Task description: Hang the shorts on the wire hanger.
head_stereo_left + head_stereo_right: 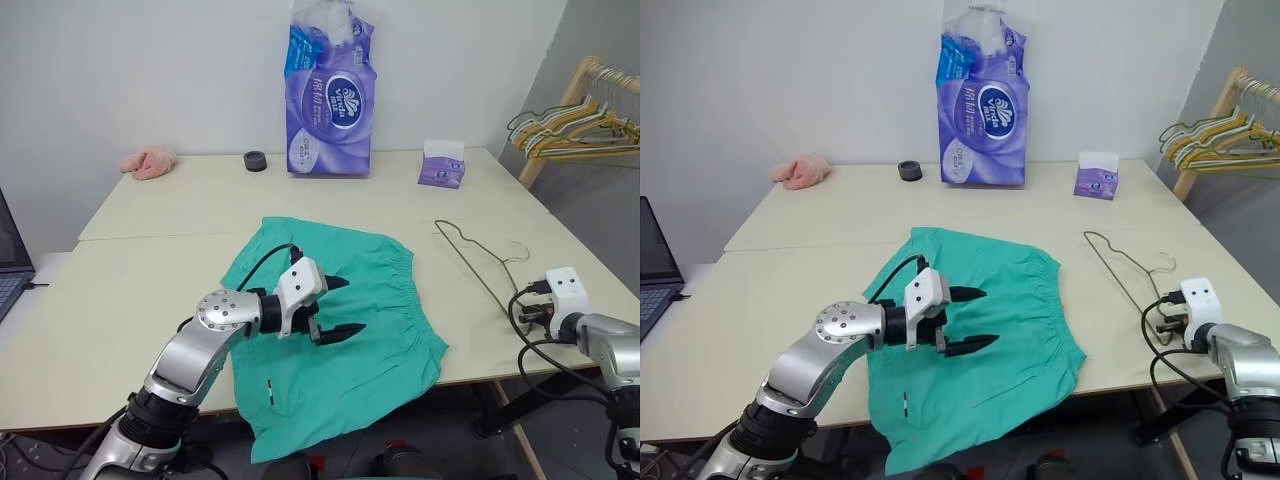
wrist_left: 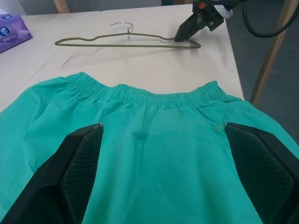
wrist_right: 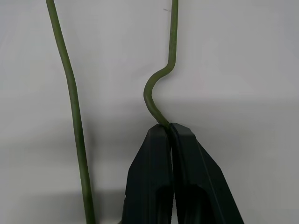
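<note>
Right wrist view — thin wire hanger point(image 3: 161, 88), kinked

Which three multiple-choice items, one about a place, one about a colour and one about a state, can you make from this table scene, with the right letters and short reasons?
1. Where does the hanger lie?
A. On the shorts
B. On the bare table, to the right of the shorts
C. On the rack

2. What colour are the shorts?
A. Pink
B. Purple
C. Teal-green

3. What is the state of the right tool?
A. Shut on the hanger
B. Open above the shorts
C. Shut on the pink cloth

Answers:
1 B: the wire rests flat on the table, apart from the cloth.
2 C: the cloth spread under the open left tool is teal-green.
3 A: the right wrist view shows both fingers pressed together around the wire.
</note>
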